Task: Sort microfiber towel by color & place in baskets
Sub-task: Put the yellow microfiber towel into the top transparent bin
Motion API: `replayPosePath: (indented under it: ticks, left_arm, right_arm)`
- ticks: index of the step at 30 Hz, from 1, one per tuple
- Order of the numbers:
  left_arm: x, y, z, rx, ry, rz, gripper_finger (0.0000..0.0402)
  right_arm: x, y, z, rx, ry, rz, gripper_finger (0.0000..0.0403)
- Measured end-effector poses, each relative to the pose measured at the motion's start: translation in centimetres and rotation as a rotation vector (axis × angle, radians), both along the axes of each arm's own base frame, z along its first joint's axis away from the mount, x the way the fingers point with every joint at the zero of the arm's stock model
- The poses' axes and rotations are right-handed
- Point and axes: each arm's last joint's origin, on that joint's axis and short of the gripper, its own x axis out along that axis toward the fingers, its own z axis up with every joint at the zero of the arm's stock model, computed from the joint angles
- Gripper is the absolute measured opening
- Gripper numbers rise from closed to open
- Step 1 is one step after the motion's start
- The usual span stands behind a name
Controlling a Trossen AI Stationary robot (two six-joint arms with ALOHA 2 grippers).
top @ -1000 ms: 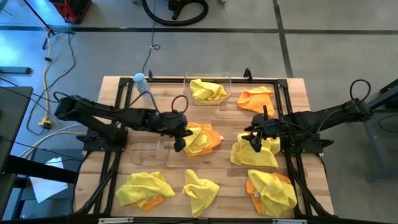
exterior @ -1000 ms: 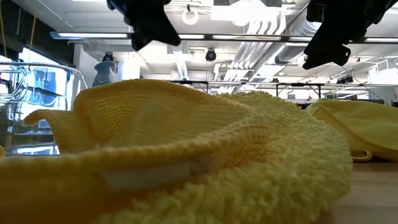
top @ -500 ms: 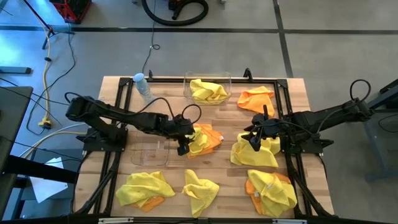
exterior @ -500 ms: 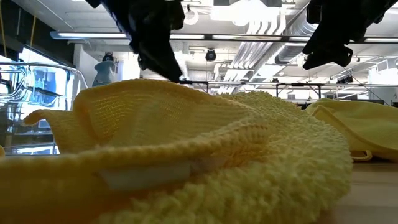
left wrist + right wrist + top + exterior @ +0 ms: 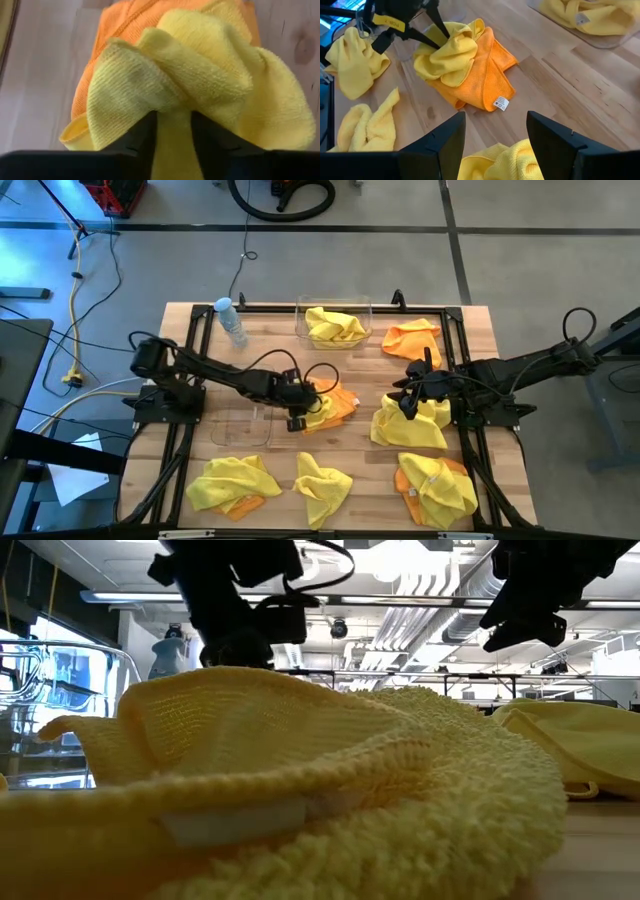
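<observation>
L gripper [image 5: 172,131] straddles a fold of yellow towel [image 5: 200,80] atop orange towel [image 5: 125,30], closing to lift yellow only. R gripper [image 5: 492,132] agape, hovering mid-table, waiting.

A yellow towel [image 5: 318,402] lies rumpled on top of an orange towel [image 5: 343,401] at mid-table. One clear basket [image 5: 334,323] at the far edge holds a yellow towel [image 5: 333,326]; a second basket [image 5: 243,425] stands near the centre-left. An orange towel [image 5: 413,337] lies by the far right edge; yellow bundles [image 5: 321,486] lie along the near side
</observation>
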Motion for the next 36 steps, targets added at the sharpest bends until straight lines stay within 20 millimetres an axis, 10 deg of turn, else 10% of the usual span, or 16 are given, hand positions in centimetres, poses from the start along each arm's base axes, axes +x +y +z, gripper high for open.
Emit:
replayPosePath:
  ticks: [8,24,36]
  left_arm:
    - [1.7,0.0,3.5,0.099,0.018,-0.081,0.0004]
    - [2.3,4.8,21.1,0.498,-0.284,-0.060,0.0000]
    - [2.2,7.5,19.5,0.095,-0.253,0.053,0.0013]
  right_arm:
    - [0.1,-0.1,0.1,-0.001,-0.019,-0.034,0.0206]
    - [0.2,0.0,0.3,0.047,-0.055,-0.072,0.0206]
    - [0.3,-0.1,0.3,0.070,-0.061,-0.098,0.0206]
